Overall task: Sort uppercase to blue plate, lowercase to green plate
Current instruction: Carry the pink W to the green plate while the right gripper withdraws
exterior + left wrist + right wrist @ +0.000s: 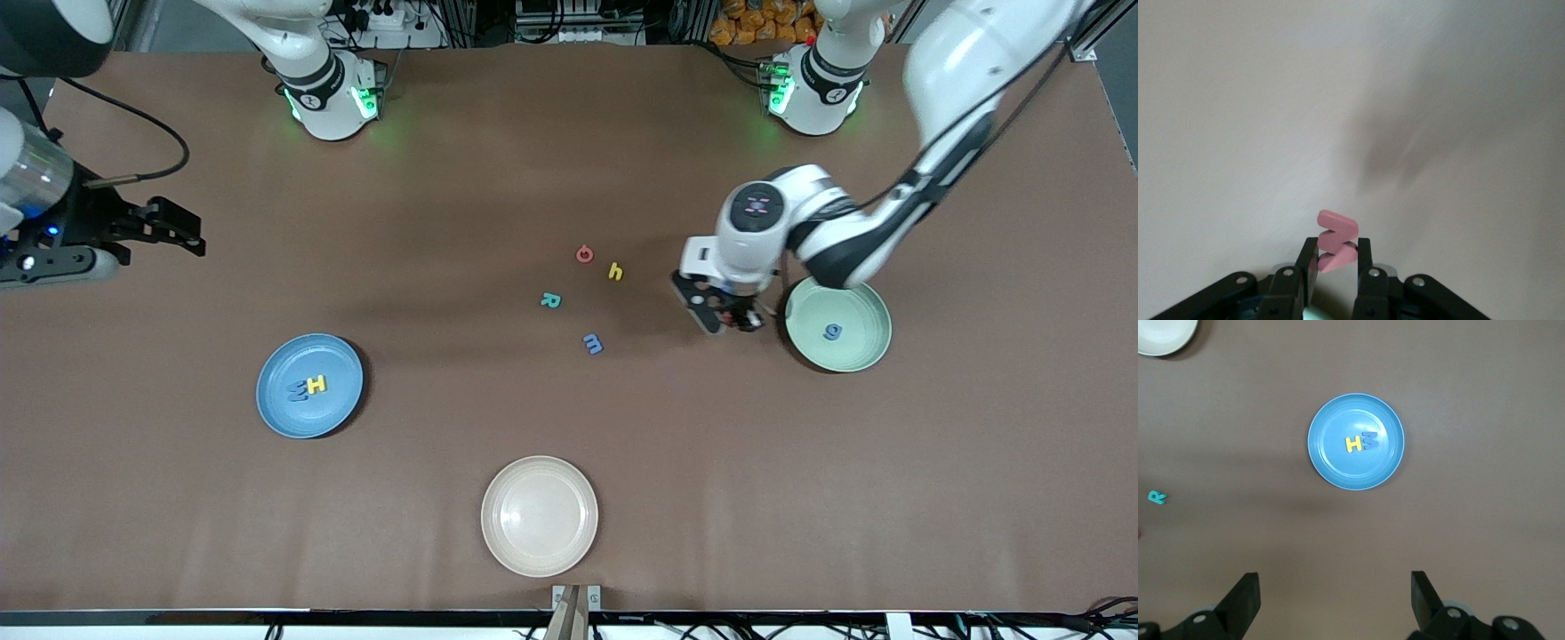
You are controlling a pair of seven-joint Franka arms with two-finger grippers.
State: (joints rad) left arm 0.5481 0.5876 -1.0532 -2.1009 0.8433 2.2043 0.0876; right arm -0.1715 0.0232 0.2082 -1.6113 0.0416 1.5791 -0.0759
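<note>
Gripping the red w (1336,241) upright for drop-off, left gripper (727,313) hung just beside the green plate (867,351) holding g (832,332); right gripper (173,233) waited open above the bench (569,160), apart from the blue plate (276,404).

I am seeing the yellow foam H (316,384) and blue foam M (297,390) lying side by side in the round blue plate (276,413), the blue foam g (832,332) in the round mint-green plate (867,351), toward the left arm's end.
</note>
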